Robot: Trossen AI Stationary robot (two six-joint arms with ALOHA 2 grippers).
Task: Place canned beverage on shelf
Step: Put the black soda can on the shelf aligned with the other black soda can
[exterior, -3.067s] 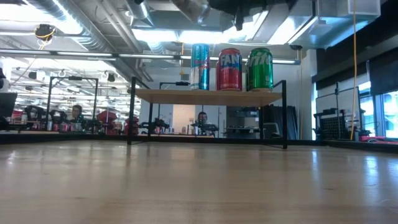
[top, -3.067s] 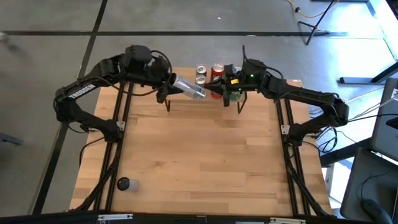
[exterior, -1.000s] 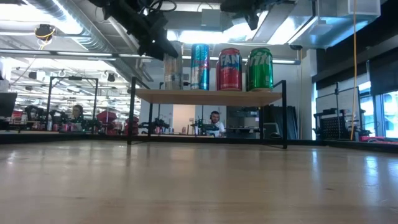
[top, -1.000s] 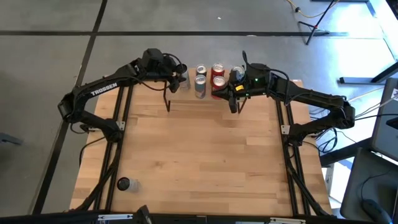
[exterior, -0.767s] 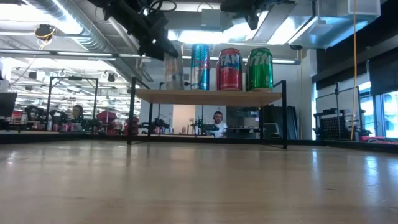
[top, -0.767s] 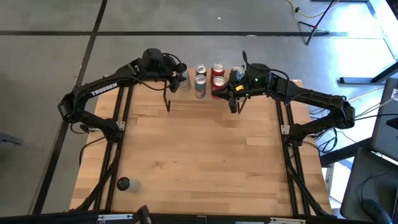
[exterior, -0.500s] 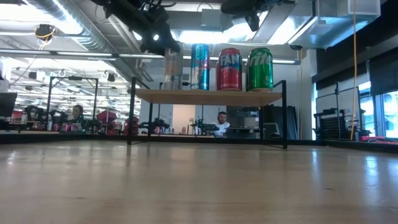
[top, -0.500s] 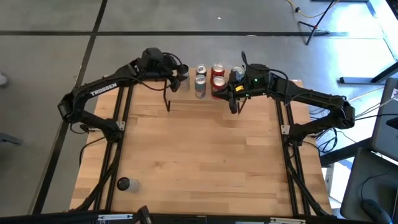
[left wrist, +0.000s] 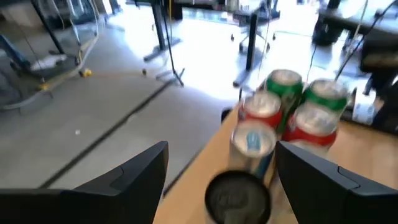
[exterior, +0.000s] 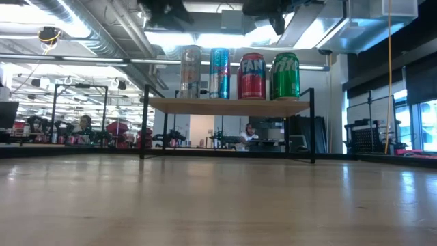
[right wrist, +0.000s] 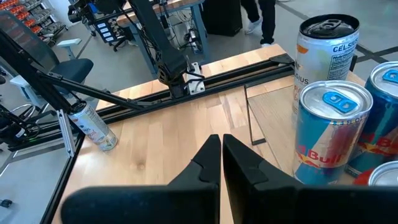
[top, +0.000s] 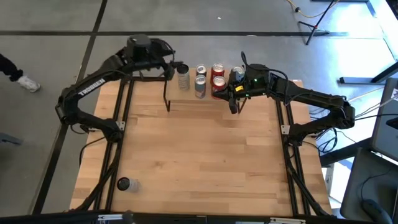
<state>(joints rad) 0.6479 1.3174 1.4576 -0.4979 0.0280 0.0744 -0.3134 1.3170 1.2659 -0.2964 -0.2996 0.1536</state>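
Note:
The shelf (exterior: pixel 229 104) stands at the table's far edge, and a bare part of its plank top shows in the high view (top: pixel 185 94). A silver can (exterior: pixel 190 72) stands upright at the left end of the plank, beside a blue can (exterior: pixel 220 72), a red can (exterior: pixel 251 76) and a green can (exterior: pixel 285 76). My left gripper (top: pixel 171 63) is open, above and to the left of the silver can (top: pixel 182 76). In the left wrist view its fingers (left wrist: pixel 144 174) stand wide apart over that can's top (left wrist: pixel 238 198). My right gripper (right wrist: pixel 221 155) is shut and empty over the shelf's right part (top: pixel 232 99).
More cans crowd the shelf top behind the front row (top: pixel 217 70). A further can (top: pixel 124 184) stands near the table's near left corner. Black rails (top: pixel 118 124) run along the table's left and right sides. People move in the room beyond the table (exterior: pixel 249 130).
My left gripper has come away from the silver can, going toward the table's far side. The can stays upright on the shelf's left end. My right arm has kept still.

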